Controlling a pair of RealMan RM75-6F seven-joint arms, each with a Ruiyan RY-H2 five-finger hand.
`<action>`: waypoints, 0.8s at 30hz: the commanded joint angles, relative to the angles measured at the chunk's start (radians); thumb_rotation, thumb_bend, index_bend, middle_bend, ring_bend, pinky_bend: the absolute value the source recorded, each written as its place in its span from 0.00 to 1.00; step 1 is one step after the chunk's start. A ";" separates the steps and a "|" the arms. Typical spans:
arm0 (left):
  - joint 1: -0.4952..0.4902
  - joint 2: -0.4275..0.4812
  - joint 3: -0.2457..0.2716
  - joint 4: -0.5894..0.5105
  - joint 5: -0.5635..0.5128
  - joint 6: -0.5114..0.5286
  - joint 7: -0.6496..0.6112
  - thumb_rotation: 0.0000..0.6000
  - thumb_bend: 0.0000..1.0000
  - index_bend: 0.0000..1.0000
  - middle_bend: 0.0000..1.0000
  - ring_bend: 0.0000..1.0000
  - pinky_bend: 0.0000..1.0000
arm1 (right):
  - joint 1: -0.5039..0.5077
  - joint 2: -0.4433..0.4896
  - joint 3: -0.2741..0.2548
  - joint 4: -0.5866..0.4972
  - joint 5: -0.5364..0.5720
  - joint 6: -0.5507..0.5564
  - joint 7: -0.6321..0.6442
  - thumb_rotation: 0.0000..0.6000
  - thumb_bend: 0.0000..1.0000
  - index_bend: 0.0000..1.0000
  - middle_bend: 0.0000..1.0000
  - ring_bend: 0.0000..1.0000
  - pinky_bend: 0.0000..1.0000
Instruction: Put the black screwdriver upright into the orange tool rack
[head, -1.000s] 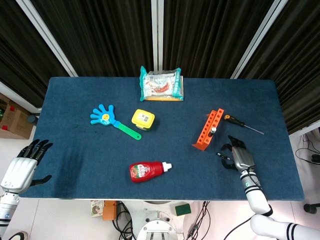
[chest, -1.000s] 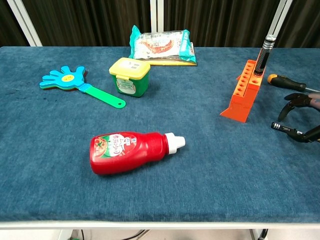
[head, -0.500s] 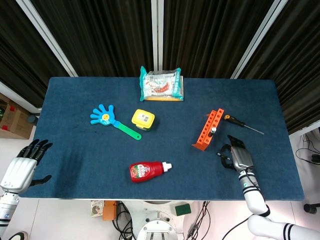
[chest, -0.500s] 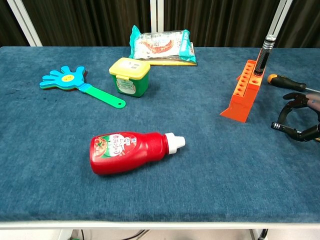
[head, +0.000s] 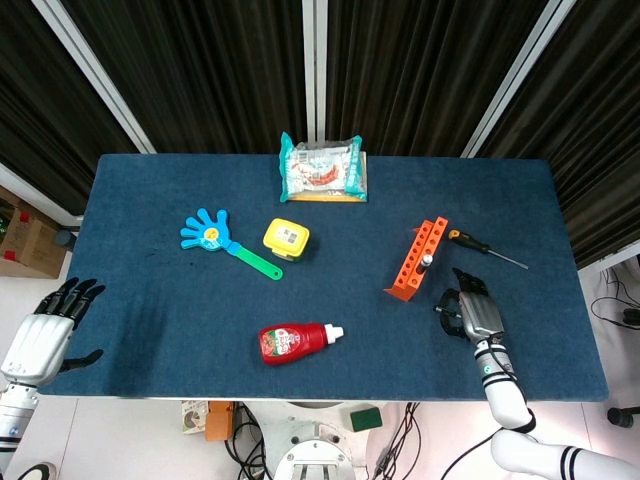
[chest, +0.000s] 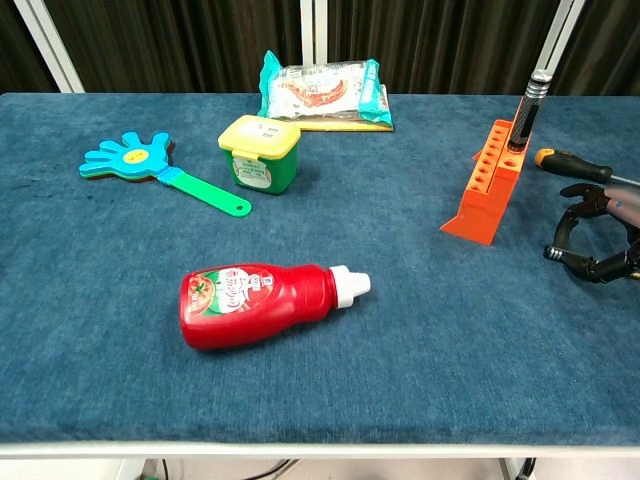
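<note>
While the left hand (head: 45, 335) is hanging off the left edge of the surface (head: 180, 330) with its fingers spread and nothing in them, the black screwdriver (chest: 527, 110) is standing upright in a hole of the orange rack (chest: 487, 182), its dark handle with a silvery cap poking above the top. From overhead it is showing only as a small dark spot (head: 425, 261) on the rack (head: 418, 258). Just beside the rack, an orange-and-black screwdriver (head: 485, 248) is lying flat. Nearer the front, the right hand (head: 474, 314) is resting close to the rack but apart from it, its fingers curled inward and holding a small black-and-silver cylinder; the chest view is cutting it off at the frame edge (chest: 595, 240).
</note>
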 joint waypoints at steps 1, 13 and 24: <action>0.001 0.000 0.001 0.000 0.003 0.003 0.000 1.00 0.00 0.14 0.09 0.03 0.20 | -0.004 0.001 0.004 -0.004 -0.005 0.005 0.008 1.00 0.46 0.55 0.02 0.00 0.00; 0.006 -0.001 0.001 0.002 0.009 0.016 -0.003 1.00 0.00 0.14 0.09 0.03 0.20 | -0.077 0.173 0.083 -0.135 -0.242 0.089 0.461 1.00 0.46 0.62 0.04 0.00 0.00; 0.000 -0.015 -0.004 0.016 0.017 0.017 0.001 1.00 0.00 0.14 0.09 0.03 0.20 | -0.036 0.162 0.217 0.010 -0.411 0.148 1.103 1.00 0.43 0.65 0.03 0.00 0.00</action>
